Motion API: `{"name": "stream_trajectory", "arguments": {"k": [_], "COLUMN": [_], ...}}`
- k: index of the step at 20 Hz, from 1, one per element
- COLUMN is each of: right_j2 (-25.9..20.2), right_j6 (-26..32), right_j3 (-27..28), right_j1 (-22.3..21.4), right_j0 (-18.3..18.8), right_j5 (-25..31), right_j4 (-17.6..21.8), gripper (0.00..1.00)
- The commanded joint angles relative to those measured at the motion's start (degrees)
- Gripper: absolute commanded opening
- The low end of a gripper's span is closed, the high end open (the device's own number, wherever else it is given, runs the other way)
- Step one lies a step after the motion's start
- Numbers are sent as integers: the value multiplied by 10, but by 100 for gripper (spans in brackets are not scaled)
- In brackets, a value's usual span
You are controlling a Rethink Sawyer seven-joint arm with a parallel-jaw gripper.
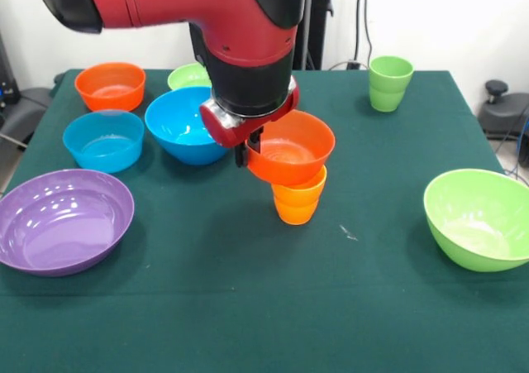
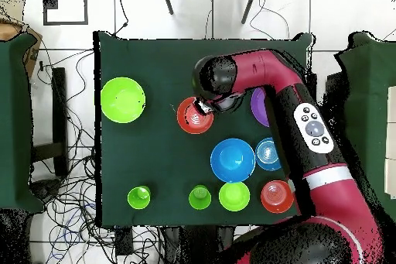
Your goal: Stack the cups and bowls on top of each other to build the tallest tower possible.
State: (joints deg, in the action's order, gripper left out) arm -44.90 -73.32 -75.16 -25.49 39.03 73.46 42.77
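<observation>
My gripper (image 1: pixel 250 152) is shut on the near rim of an orange bowl (image 1: pixel 291 148) and holds it tilted right over an upright orange cup (image 1: pixel 298 199) at the table's middle. The bowl's underside meets the cup's rim; I cannot tell if it rests there. In the overhead view the gripper (image 2: pixel 203 107) is at the edge of this bowl (image 2: pixel 193 117), which hides the cup. A green cup (image 1: pixel 390 83) stands alone at the far right and also shows in the overhead view (image 2: pixel 139 197).
A purple bowl (image 1: pixel 62 220), a light blue bowl (image 1: pixel 103 140), a blue bowl (image 1: pixel 182 125), a second orange bowl (image 1: pixel 110 85) and a small lime bowl (image 1: pixel 187 77) crowd the left. A large lime bowl (image 1: pixel 478 217) sits right. Another green cup (image 2: pixel 199 197) shows overhead.
</observation>
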Motion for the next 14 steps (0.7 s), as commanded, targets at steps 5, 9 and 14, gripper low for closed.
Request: {"name": "stream_trajectory", "arguments": {"k": [5,9,14], "right_j2": [26,24,22], "right_j6": [85,87,86], "right_j3": [-41,-41,-54], "right_j1": [33,40,33], "right_j0": [10,14,21], "right_j5": [-21,-29,-38], "right_j4": [-2,-3,0], "gripper": [0,0,0]}}
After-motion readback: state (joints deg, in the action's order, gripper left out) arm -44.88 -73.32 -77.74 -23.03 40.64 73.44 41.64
